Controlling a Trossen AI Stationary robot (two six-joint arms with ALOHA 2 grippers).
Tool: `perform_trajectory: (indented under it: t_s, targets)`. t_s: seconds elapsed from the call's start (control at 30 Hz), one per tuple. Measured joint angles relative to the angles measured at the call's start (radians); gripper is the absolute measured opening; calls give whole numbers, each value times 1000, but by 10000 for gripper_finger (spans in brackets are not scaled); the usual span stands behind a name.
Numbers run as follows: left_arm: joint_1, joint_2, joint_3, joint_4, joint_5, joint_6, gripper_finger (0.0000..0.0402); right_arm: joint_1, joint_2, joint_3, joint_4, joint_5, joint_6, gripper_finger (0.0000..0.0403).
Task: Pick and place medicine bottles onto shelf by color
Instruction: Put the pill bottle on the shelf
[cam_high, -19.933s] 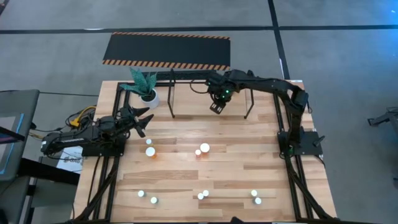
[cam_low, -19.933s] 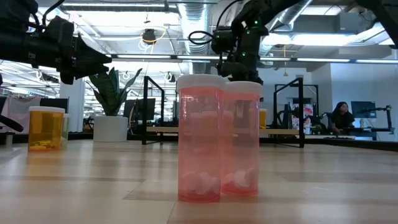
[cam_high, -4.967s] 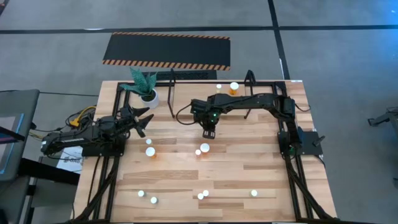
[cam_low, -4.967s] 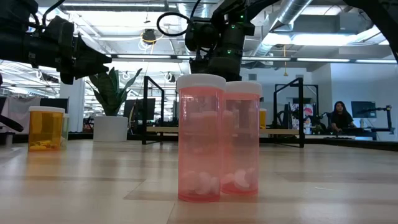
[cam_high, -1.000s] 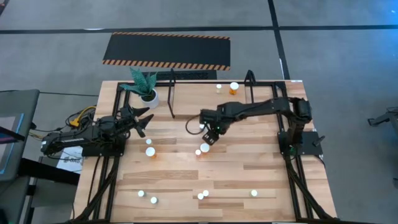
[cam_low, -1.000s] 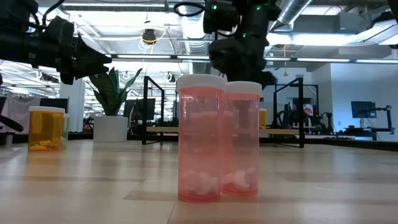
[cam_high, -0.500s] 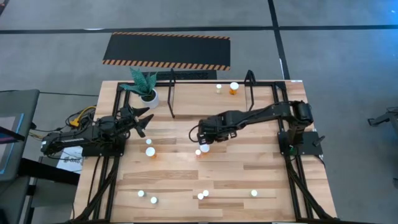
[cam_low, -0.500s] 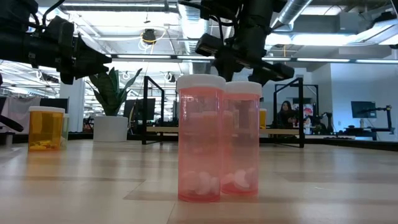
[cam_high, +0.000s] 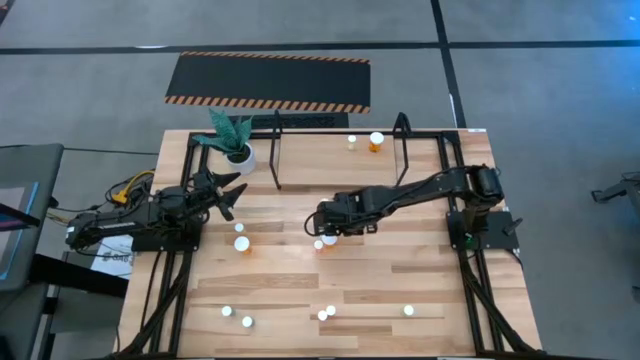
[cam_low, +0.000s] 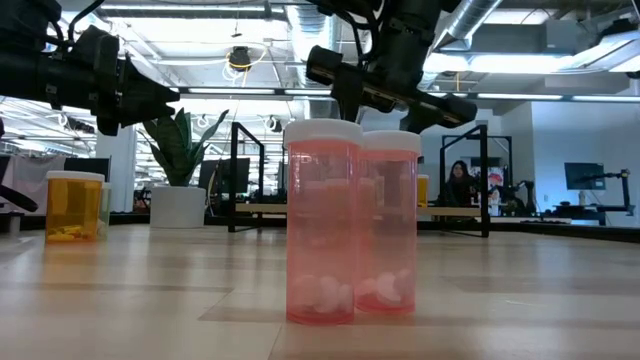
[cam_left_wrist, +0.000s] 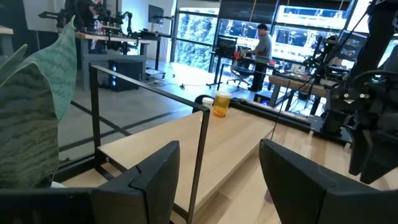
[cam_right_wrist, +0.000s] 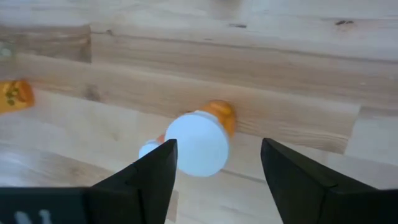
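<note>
**Right claw over the mid-table bottle**

We are looking at the right gripper (cam_high: 322, 232) hanging at mid-table, its fingers spread wide. In the right wrist view the orange bottle (cam_right_wrist: 200, 138) is standing upright, white cap up, directly below and between the two fingers, so its long axis is running straight toward the claw. A smaller bottle (cam_right_wrist: 148, 149) is touching or nearly touching it on one side; we judge that neighbour to be the main thing to avoid knocking in a straight descent. The right arm is far nearer than the left gripper (cam_high: 226, 190), which is waiting open at the table's left edge. The shelf (cam_high: 400, 130) is standing at the far edge, already holding two bottles (cam_high: 376, 140).
</note>
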Motion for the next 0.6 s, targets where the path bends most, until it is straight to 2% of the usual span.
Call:
perform_trajectory:
  t_s: [0.2,0.33,0.6]
  targets:
    - [0,0,0,0,0,0,208,3,0,0,16,1,29,297]
    - [0,0,0,0,0,0,208,3,44,5,44,-1,38,316]
    - [0,4,0,0,1,0,208,-20,151,127,-38,-56,30,334]
